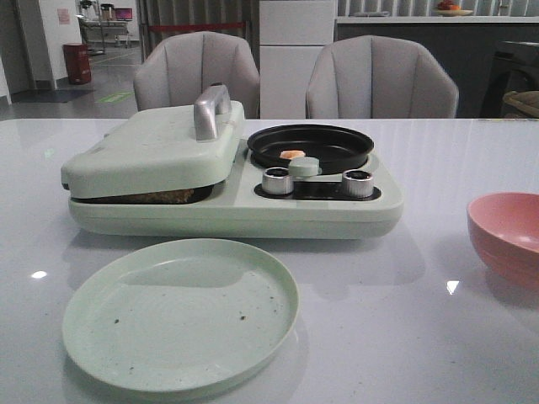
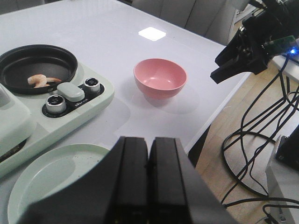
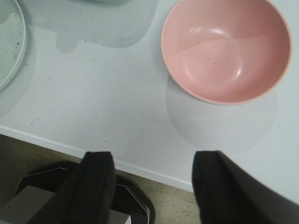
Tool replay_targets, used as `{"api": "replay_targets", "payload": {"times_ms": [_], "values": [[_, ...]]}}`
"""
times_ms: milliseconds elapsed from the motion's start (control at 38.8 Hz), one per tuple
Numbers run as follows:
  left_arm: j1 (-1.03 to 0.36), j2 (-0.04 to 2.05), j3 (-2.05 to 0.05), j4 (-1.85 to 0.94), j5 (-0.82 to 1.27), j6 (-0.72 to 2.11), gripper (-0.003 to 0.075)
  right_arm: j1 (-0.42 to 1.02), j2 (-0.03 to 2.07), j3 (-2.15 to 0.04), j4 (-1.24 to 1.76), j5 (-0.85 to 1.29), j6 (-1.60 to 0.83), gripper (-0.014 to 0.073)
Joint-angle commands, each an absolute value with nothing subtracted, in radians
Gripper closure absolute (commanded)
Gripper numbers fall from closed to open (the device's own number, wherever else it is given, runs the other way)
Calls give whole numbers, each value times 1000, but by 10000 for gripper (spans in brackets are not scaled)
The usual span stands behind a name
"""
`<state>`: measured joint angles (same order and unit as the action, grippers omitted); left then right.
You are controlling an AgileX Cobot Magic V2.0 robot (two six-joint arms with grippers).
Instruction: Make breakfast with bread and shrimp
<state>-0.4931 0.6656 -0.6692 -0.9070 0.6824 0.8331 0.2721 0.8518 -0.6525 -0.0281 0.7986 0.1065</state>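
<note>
Your cooker (image 1: 227,198) sits at table centre, pale green. Its hinged lid (image 1: 156,147) is down over the left half, with a chrome handle (image 1: 211,109) on top. A brown edge of bread (image 1: 160,197) shows in the gap under the lid; you cannot tell how many slices.

At 3 o'clock from the lid is the round black pan (image 1: 310,145). The shrimp (image 1: 292,155) lies inside it, toward the pan's near rim at about 7 o'clock. The left wrist view shows it curled and orange-pink on the pan floor.

Just in front of the pan: a pale green knob (image 1: 304,166) between two chrome dials (image 1: 277,180).

At 6 o'clock from the cooker, near its front edge but apart from it, is a green plate (image 1: 180,313) with a few dark crumbs. At 3 o'clock, well apart from the cooker, a pink bowl (image 1: 509,236) stands near the table's right edge.

Left gripper (image 2: 148,163): fingers pressed together, nothing between them, hovering over the table's near edge by the plate.

Right gripper (image 3: 152,179): fingers spread wide, nothing between them, hanging over the table edge with the bowl just beyond them.

Two grey chairs (image 1: 198,71) stand behind the table at 12 o'clock.
</note>
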Motion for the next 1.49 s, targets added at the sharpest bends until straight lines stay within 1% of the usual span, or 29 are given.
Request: {"api": "replay_targets", "payload": {"times_ms": [0,52,103,180,258,1210,1313,1468], "values": [[-500,666,-697,-949,638,835,620,272,842,-678,-38,732,110,286],[-500,666,-697,-949,638,835,620,272,842,-678,-38,732,110,373],[-500,666,-697,-949,638,835,620,272,842,-678,-38,729,110,440],[-500,666,-697,-949,638,835,620,272,842,-678,-35,724,110,515],[-500,666,-697,-949,638,835,620,272,842,-678,-27,717,110,562],[-500,666,-697,-937,638,835,620,272,842,-678,-20,711,110,559],[-486,615,-677,-824,582,835,620,272,842,-678,-20,711,110,559],[-389,471,-567,-756,433,835,620,272,842,-678,-20,712,110,559]]}}
